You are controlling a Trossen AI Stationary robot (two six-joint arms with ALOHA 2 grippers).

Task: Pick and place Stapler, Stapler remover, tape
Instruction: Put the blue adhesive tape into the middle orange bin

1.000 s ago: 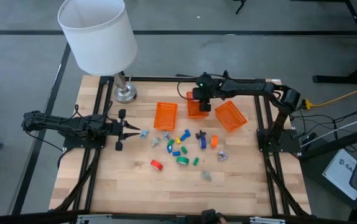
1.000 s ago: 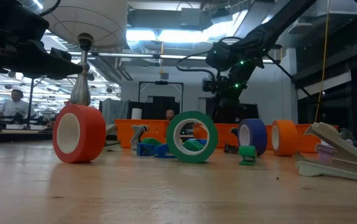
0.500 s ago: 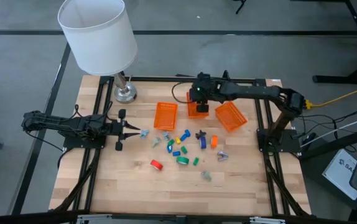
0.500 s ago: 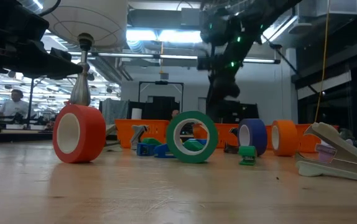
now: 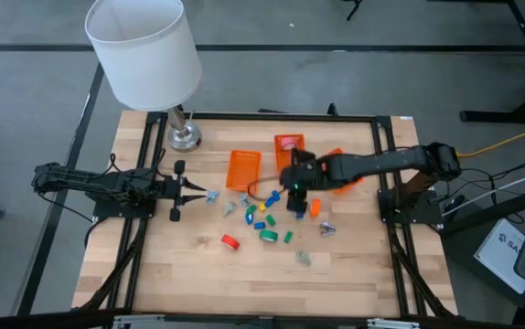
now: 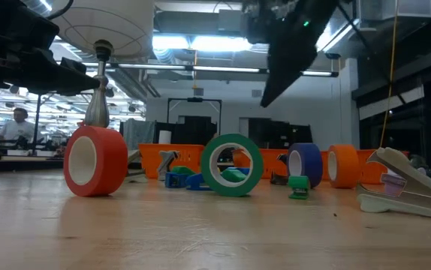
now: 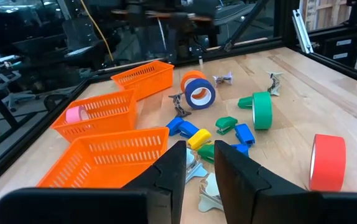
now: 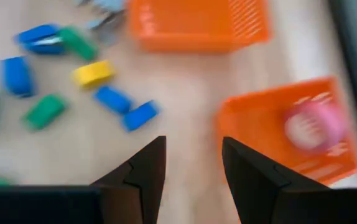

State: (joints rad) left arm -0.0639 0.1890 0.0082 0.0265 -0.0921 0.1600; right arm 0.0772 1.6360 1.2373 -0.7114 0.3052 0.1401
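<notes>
My right gripper hangs open above the scattered pile at the table's middle, touching nothing; its wrist view looks down on small blue, yellow and green staplers. A pink tape roll lies in the middle orange basket. Red tape, green tape and orange tape stand on edge on the wood. A blue roll stands by the orange one. Grey staple removers lie near them. My left gripper waits open at the table's left.
Three orange baskets stand in a row toward the far edge: the left one, the middle one, and the right one, partly under my right arm. A lamp's base stands at the far left corner. Bare wood lies along the near edge.
My right gripper has left its place above the middle basket and swung toward the table's near edge, out over the pile of small things. In the low view it has come closer to the camera and shows higher. The left arm has kept still.
</notes>
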